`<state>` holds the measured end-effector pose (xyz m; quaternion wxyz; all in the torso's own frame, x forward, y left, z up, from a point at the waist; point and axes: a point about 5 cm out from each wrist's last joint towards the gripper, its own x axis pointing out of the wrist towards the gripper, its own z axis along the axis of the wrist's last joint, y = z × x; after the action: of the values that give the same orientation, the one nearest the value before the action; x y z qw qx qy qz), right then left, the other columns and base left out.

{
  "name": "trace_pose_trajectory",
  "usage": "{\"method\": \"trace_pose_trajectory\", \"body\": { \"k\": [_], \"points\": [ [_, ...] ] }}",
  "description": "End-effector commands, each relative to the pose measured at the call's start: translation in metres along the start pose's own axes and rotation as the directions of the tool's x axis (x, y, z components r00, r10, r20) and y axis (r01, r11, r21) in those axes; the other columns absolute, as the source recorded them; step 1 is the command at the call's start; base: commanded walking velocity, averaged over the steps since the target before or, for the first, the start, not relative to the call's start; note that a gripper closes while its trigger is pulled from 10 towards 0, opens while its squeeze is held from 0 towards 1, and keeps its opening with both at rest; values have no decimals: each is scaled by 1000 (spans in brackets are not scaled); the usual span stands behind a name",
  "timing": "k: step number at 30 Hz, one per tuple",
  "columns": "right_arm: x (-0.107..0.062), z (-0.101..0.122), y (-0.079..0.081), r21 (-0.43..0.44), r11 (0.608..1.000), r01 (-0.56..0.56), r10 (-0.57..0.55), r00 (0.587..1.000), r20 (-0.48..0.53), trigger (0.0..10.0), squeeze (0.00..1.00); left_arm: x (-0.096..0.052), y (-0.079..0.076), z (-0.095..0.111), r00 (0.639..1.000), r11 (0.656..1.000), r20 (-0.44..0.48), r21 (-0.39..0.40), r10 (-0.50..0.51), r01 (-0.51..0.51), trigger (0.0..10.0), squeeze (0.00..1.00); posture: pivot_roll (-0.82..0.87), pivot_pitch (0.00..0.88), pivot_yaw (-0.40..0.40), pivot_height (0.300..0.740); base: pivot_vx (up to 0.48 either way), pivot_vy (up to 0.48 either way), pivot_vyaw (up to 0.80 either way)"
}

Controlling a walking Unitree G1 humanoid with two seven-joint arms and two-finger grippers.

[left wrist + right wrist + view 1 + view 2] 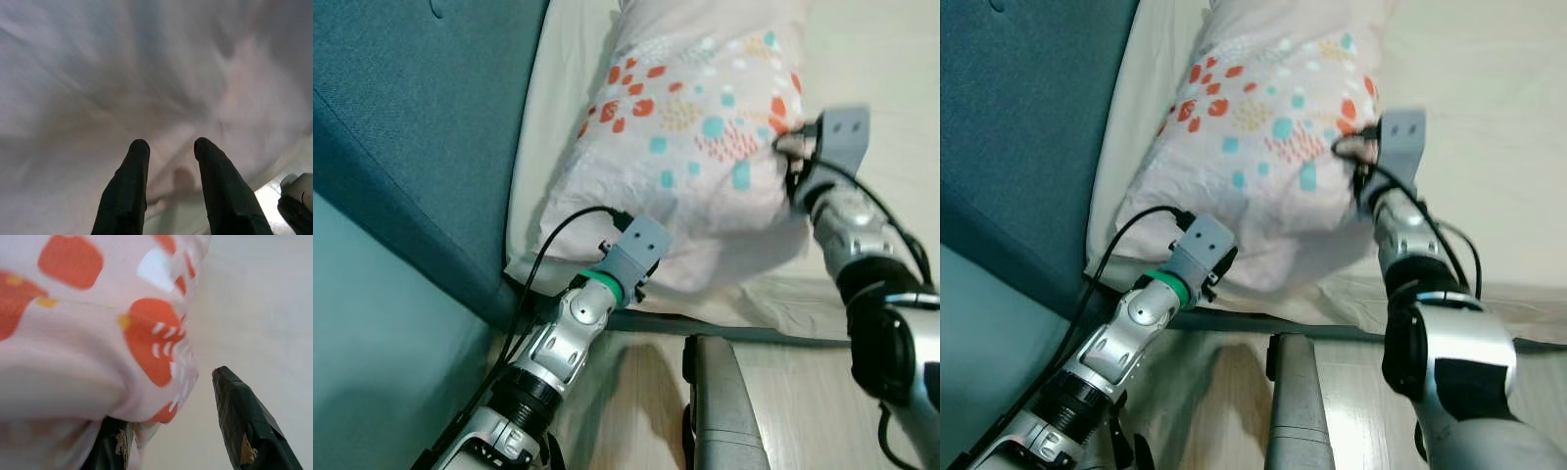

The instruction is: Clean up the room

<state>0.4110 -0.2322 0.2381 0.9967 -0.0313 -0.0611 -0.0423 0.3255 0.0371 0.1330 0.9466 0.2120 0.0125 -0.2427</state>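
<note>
Pillow placement step on bed. Right gripper spread wide, pillow edge between fingers, unclamped; left gripper parted, empty, pillow just ahead. Next: pinch, then straighten.

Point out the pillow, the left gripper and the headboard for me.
pillow (705,127): left eye view, on its patterned top face.
left gripper (168,152): left wrist view, midway between the two black fingertips, against the pillow's cloth.
headboard (421,127): left eye view, on its teal padded face.

Pale pink pillow, orange and teal spots, lies on bed.
</note>
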Motion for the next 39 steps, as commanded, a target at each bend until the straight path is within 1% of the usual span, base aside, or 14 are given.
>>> {"method": "trace_pose_trajectory", "body": {
  "k": [1, 5, 6, 13, 14, 23, 27, 32, 33, 34, 35, 36, 38, 39],
  "points": [
    [5, 20, 4, 31, 999, -18, 16, 996, 83, 10000, 0, -2, -6, 0, 999, 999, -1, 13, -39, 39, 10000, 0, -20, 209, 54, 536, 0, 0, 0],
    [10, 44, 16, 41, 997, -67, 60, 987, 151, 10000, 0, -4, -10, 5, 997, 998, 28, -2, -66, 67, 10000, 0, -23, 200, 56, 536, 0, 0, 0],
    [13, 55, 31, 39, 992, -119, 110, 978, 179, 10000, 0, -5, -12, 14, 994, 996, 69, -29, -86, 88, 10000, 0, -23, 192, 55, 536, 0, 0, 0],
    [16, 70, 65, 16, 972, -235, 226, 951, 212, 10000, 0, -8, -14, 30, 984, 987, 145, -106, -105, 121, 10000, 0, -13, 183, 49, 536, 0, 0, 0],
    [15, 76, 90, 4, 949, -314, 305, 925, 225, 10000, 0, -10, -14, 38, 975, 977, 185, -149, -124, 152, 10000, 0, -9, 179, 44, 536, 0, 0, 0],
    [5, 88, 152, 28, 857, -514, 489, 830, 268, 10000, 0, -14, -12, 62, 949, 950, 276, -222, -153, 218, 10000, 0, -4, 172, 39, 536, 0, 0, 0],
    [-12, 101, 201, 23, 735, -678, 638, 702, 318, 10000, 0, -22, -14, 80, 918, 915, 345, -273, -196, 298, 10000, 0, -2, 169, 34, 536, 0, 0, 0],
    [-25, 107, 227, 12, 641, -767, 717, 605, 346, 10000, 0, -23, -13, 86, 907, 901, 369, -295, -200, 319, 10000, 0, -1, 167, 33, 536, 0, 0, 0],
    [-31, 109, 238, 0, 589, -808, 755, 551, 355, 10000, 0, -23, -11, 89, 905, 895, 376, -308, -198, 324, 10000, 0, 0, 161, 28, 536, 0, 0, 0],
    [-31, 109, 238, 0, 589, -808, 755, 551, 355, 10000, 0, -23, -11, 89, 905, 895, 376, -308, -198, 324, 10000, 0, 0, 161, 28, 536, 0, 0, 0],
    [-40, 112, 251, -20, 520, -854, 798, 478, 367, 10000, 0, -24, -9, 93, 900, 885, 390, -326, -195, 333, 10000, 0, 0, 161, 28, 536, 0, 0, 0],
    [-40, 112, 251, -20, 520, -854, 798, 478, 367, 10000, 0, -24, -9, 93, 900, 885, 390, -326, -195, 333, 10000, 0, 0, 161, 28, 536, 0, 0, 0],
    [-54, 121, 268, -53, 390, -919, 850, 337, 406, 10000, 0, -26, -5, 108, 881, 856, 434, -367, -190, 365, 10000, 0, 3, 157, 24, 536, 0, 0, 0],
    [-54, 121, 268, -53, 390, -919, 850, 337, 406, 10000, 0, -26, -5, 108, 881, 856, 434, -367, -190, 365, 10000, 0, 3, 157, 24, 536, 0, 0, 0]
  ]
}}
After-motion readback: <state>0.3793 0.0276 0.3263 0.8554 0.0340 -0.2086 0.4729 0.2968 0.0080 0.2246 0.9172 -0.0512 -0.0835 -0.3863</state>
